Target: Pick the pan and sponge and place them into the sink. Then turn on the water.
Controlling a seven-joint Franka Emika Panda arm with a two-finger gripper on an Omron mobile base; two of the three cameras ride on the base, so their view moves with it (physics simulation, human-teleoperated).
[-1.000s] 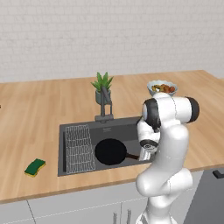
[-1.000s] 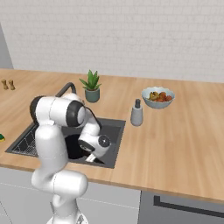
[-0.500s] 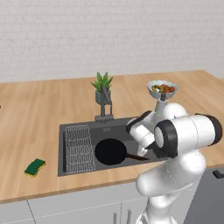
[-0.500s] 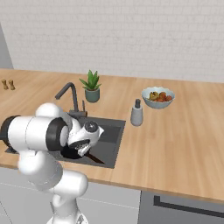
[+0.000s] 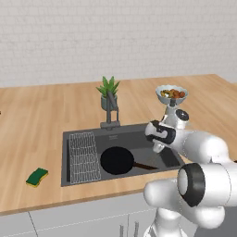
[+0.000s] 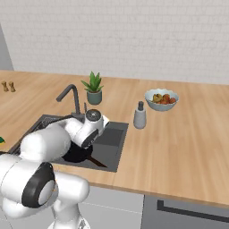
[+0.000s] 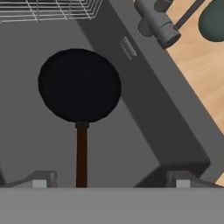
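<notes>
1. Far off to the left of the hand, the sponge (image 5: 37, 177) sits green side up on the wooden counter (image 5: 37, 125), outside the sink and well apart from everything else.
2. Coming closer, the wire rack (image 5: 84, 156) lies along the left end of the sink (image 5: 139, 139); in the hand view its grid (image 7: 52, 9) runs across the top edge, beyond the pan.
3. The pan (image 5: 117, 160) rests flat on the basin floor just beside the rack. In the hand view the black pan (image 7: 79, 85) is straight ahead of the hand, with its thin dark handle (image 7: 81, 155) running back toward the hand and ending between the two fingertips.
4. The hand (image 7: 110, 180) hangs over the right part of the basin with its fingers (image 7: 40, 180) spread wide, one on each side of the handle line and gripping nothing; the pan lies free below it.
5. The faucet (image 5: 111, 110) stands at the back rim of the sink, ahead and to the right in the hand view, no stream showing at its spout (image 7: 158, 24).
6. Behind the faucet, a potted plant (image 5: 107, 91).
7. Right of the hand on the counter, a grey soap dispenser (image 6: 140, 115), then a pale bowl of food (image 6: 161, 99).
</notes>
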